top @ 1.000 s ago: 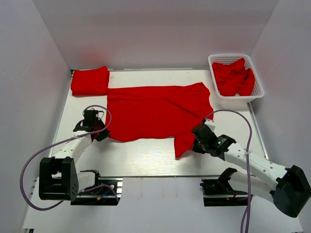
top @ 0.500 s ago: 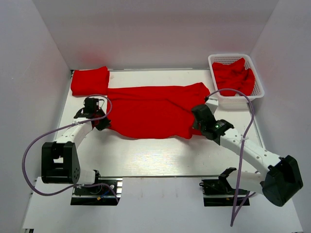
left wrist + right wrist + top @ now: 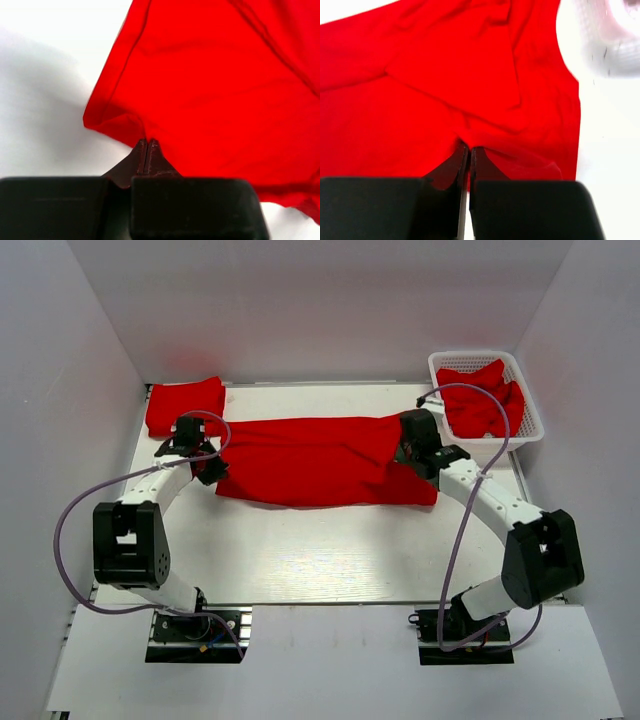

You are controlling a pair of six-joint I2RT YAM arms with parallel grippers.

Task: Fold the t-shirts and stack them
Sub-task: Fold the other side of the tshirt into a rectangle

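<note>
Red t-shirt point(image 3: 320, 462) is lying stretched out as a long band across the middle of the bench point(image 3: 330, 550), running from 9 o'clock to 3 o'clock, with a layer folded over on itself and a few wrinkles. Left end effector point(image 3: 146, 143) is clenched on the shirt's edge at the 9 o'clock end, pinching a bit of fabric right at its tips. Right end effector point(image 3: 469, 149) is clamped on the cloth at the 3 o'clock end the same way. Up at 10 o'clock there's a folded t-shirt point(image 3: 185, 407) sitting neatly, just beside the long one's corner. Over at 2 o'clock a white basket point(image 3: 480, 360) holds more crumpled t-shirts point(image 3: 482, 400).
</note>
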